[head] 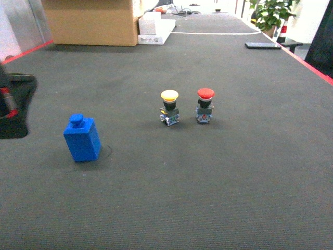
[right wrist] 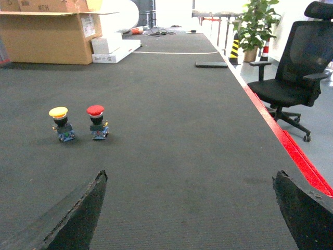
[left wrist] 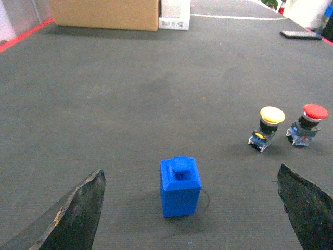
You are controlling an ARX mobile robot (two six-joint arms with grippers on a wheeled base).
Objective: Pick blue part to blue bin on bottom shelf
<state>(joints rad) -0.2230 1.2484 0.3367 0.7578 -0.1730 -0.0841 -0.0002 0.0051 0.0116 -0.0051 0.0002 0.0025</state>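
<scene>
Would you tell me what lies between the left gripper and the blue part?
Nothing: only bare dark mat separates the left gripper from the blue part, as its wrist view shows.

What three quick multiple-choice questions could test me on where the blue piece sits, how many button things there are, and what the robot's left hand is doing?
1. Where is the blue part relative to the two capped buttons, in the head view?
A. To their left
B. Between them
C. Behind them

2. How many capped buttons stand on the dark table?
A. One
B. Two
C. Four

3. What is the state of the left hand?
A. Shut on the blue part
B. Open, holding nothing
C. Shut on the red button

Answers:
1. A, it stands alone well left of the yellow-capped button and red-capped button.
2. B, one yellow cap and one red cap stand side by side.
3. B, its fingers are spread wide, the blue part standing free ahead of them.
</scene>
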